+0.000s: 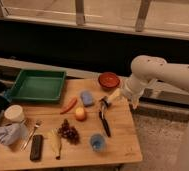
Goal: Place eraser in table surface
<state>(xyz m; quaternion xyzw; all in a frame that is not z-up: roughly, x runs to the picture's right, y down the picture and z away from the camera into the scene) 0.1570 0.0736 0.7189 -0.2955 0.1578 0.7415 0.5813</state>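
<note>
The eraser (36,147) lies flat on the bench (122,134), front left; hand (105,103) hovers well apart by the utensil (104,122), grip state undeterminable. Placement appears complete; next, withdraw clear

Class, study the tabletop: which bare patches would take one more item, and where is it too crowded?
Bare wood on the table surface lies right of the black-handled utensil and blue cup; another strip lies in front of the green tray. Crowded around the grapes and eraser. The gripper hangs at the utensil's head, beside the sponge.
</note>
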